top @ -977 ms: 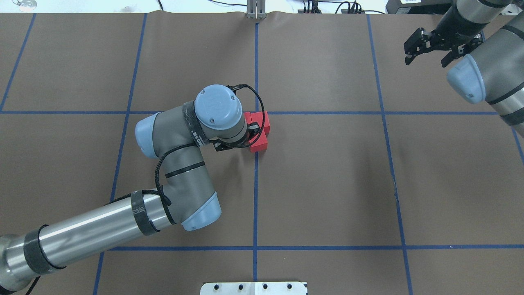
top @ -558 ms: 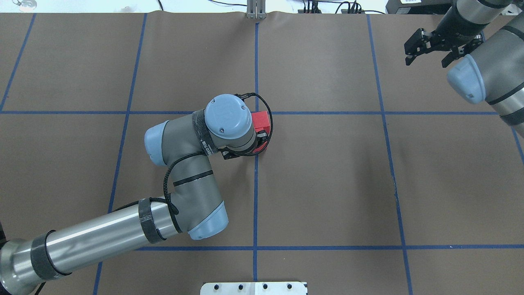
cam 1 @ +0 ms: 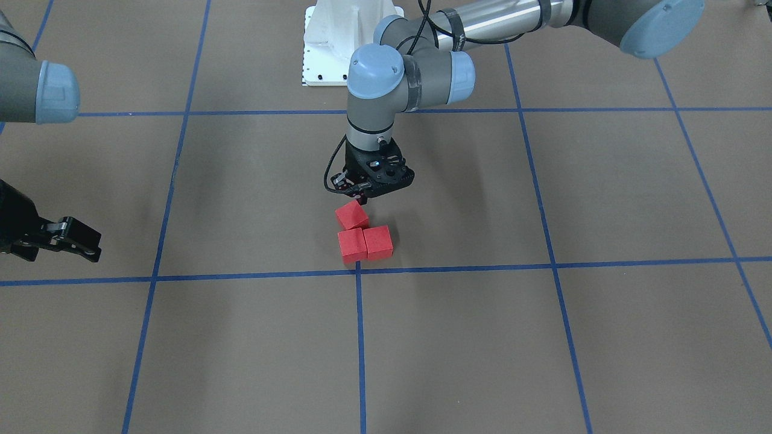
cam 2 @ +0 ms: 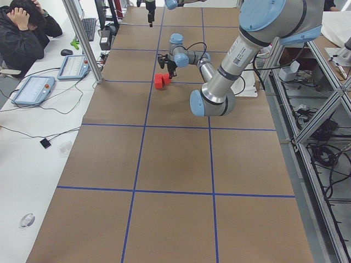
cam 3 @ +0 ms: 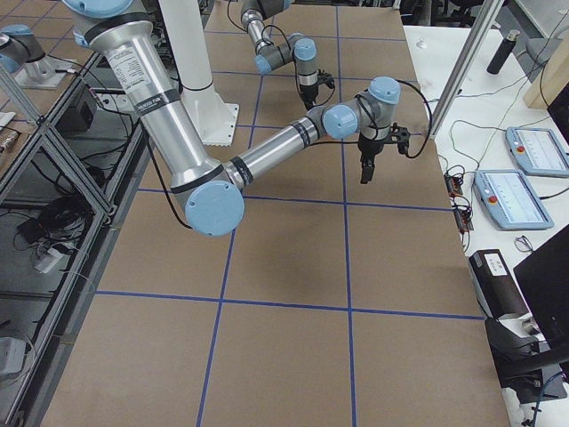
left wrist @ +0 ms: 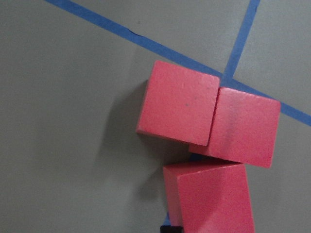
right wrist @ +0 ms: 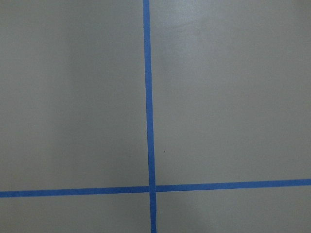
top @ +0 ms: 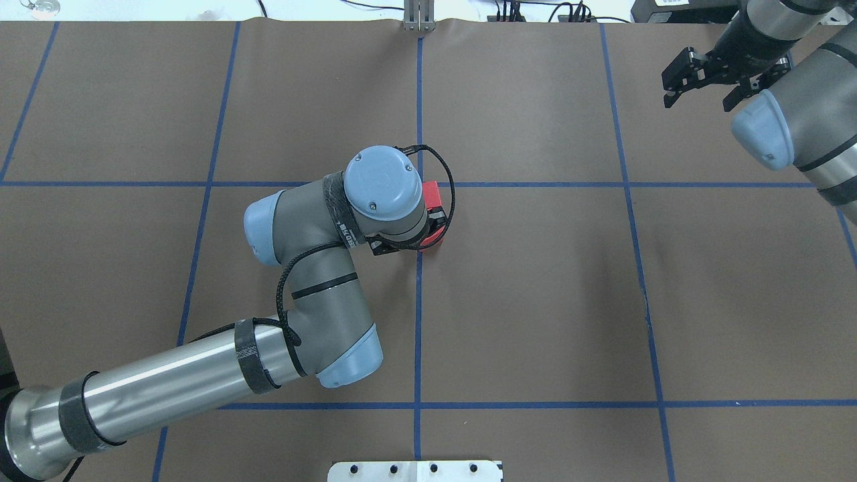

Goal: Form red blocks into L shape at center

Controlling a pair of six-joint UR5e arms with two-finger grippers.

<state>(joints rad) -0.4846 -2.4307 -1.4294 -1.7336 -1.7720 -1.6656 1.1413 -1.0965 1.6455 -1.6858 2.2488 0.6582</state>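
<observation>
Three red blocks lie at the center crossing (cam 1: 358,269) of the blue tape lines. Two blocks (cam 1: 352,245) (cam 1: 378,242) sit side by side. The third block (cam 1: 351,215) is turned a little and touches them on the robot's side. The left wrist view shows all three on the floor (left wrist: 179,103) (left wrist: 240,127) (left wrist: 211,199). My left gripper (cam 1: 360,198) points down just behind the third block. Its fingers look shut, and one black fingertip (left wrist: 172,228) shows at that block's corner. In the overhead view my left wrist hides most of the blocks (top: 432,195). My right gripper (top: 699,100) is open and empty at the far right.
The white robot base (cam 1: 338,36) stands behind the blocks. The right wrist view shows only brown floor and a tape crossing (right wrist: 151,188). A seated person (cam 2: 27,33) and tablets are beyond the table's edge in the exterior left view.
My left arm has moved to the right in the overhead view and now covers most of the blocks. The nearest block looks nudged slightly right. The right gripper has barely moved.
</observation>
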